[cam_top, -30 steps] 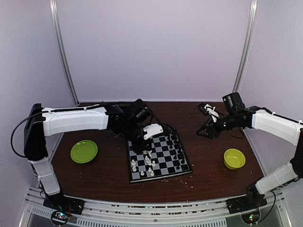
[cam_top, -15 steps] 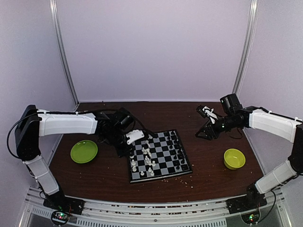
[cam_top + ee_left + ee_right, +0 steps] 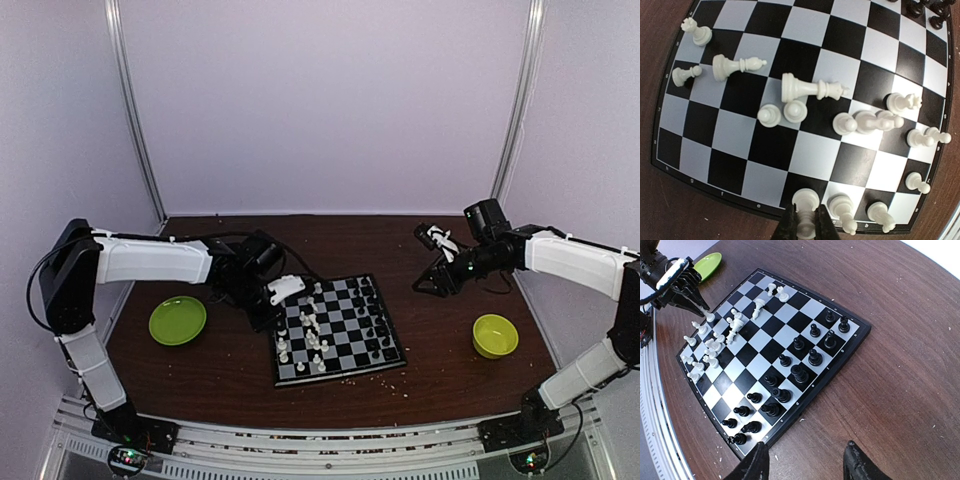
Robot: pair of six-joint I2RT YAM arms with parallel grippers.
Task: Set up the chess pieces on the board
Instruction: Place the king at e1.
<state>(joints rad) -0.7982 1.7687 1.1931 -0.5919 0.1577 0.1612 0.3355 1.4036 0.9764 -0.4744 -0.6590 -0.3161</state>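
White pawn, pinched by the left pincer, hangs at the edge row of the board, apparently for seating there, while the right pincer hovers spread and empty.

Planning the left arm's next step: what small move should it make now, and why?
Probably set the white pawn down on the edge square beneath it: the left fingers are shut on it over the board's outer row.

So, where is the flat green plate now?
In the top view, the green plate lies on the table at the left, left of the board.
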